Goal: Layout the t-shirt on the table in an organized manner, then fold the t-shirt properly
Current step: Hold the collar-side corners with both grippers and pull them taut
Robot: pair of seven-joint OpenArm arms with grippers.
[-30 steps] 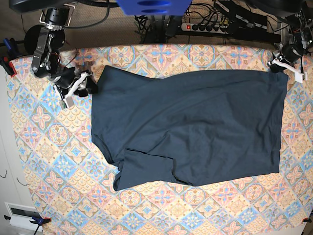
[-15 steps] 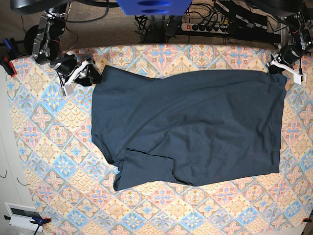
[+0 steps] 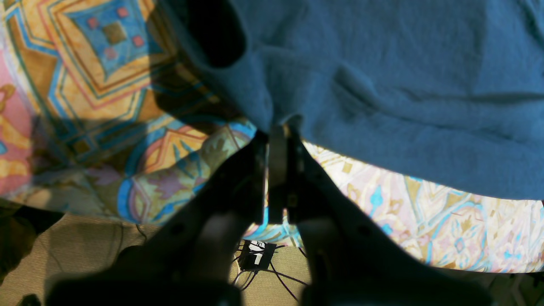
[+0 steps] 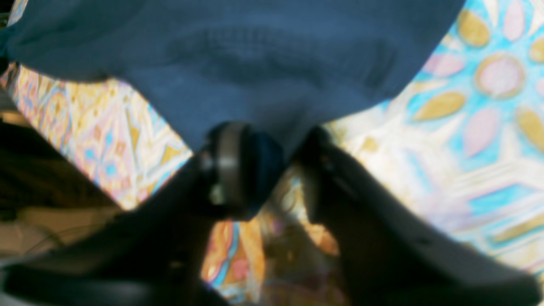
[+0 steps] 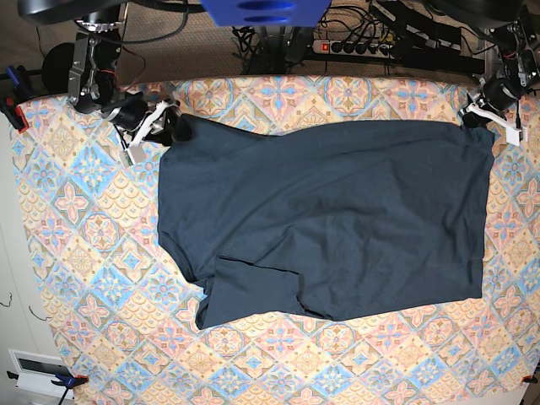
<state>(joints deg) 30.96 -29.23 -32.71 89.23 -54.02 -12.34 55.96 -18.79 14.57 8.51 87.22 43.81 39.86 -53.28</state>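
The t-shirt [image 5: 325,219] lies spread across the table [image 5: 93,253], mostly flat, w/ one sleeve folded over the body near the front-left edge. Left gripper [image 3: 278,131]: jaws pressed together, pinching a far corner of the fabric at the table's back edge. Right gripper [image 4: 272,148]: jaws part-way apart w/ the other far corner's cloth bunched between them, can't tell if it's truly clamped yet. Judging by the wrinkles & drape, fabric's light, limp, no stiffness, so it'll sag & stretch rather than slide as a sheet. Best held at corners/hems w/ both arms, pulled taut evenly
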